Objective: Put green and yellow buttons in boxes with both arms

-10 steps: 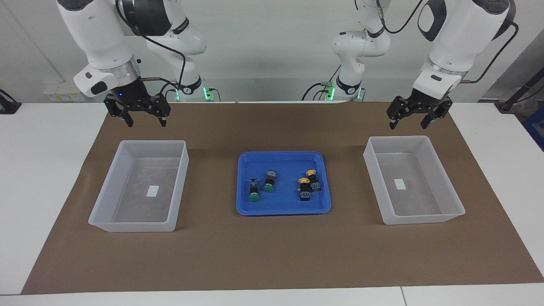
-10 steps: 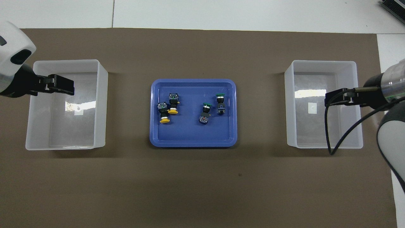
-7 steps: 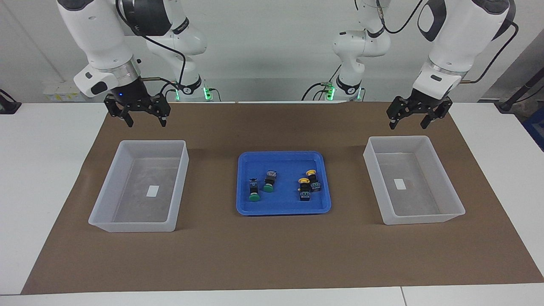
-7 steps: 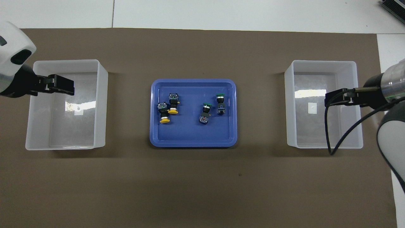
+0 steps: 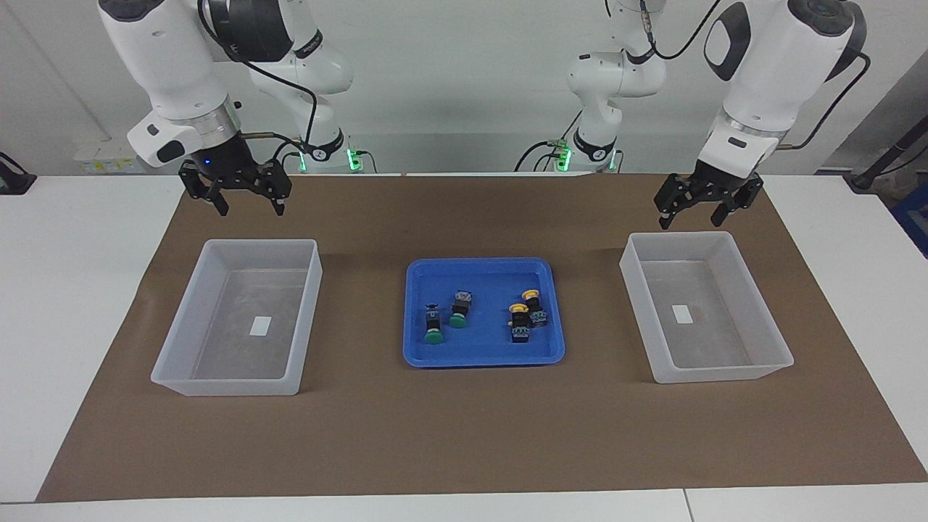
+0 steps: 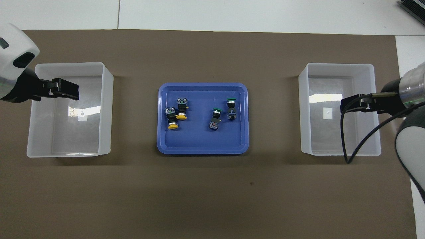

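A: While both my grippers hang up at the top of the frame, where's the stuff?

B: All four buttons lie in the blue tray (image 5: 484, 272), mid-frame. Green buttons (image 5: 444, 319) in the tray's left half in the facing view, yellow buttons (image 5: 525, 313) in its right half. Both boxes hold no buttons: one box (image 5: 239, 319) at centre-left, other box (image 5: 703, 308) at centre-right.

A: And my jaws?

B: Right gripper (image 5: 246, 199), upper left of frame, jaws spread, nothing between them. Left gripper (image 5: 692, 210), upper right, also spread, nothing held, hanging over the rim of its box.

A: Risks from here, imo?

B: The yellow pair touch each other, so fingers closing on one could shove or drag its neighbour. The greens lie tipped on their sides, close together; round caps may roll out of a pinch. Both arms heading for one small tray could crowd each other w/ poor timing. Also, the tray is light and could slide if nudged.
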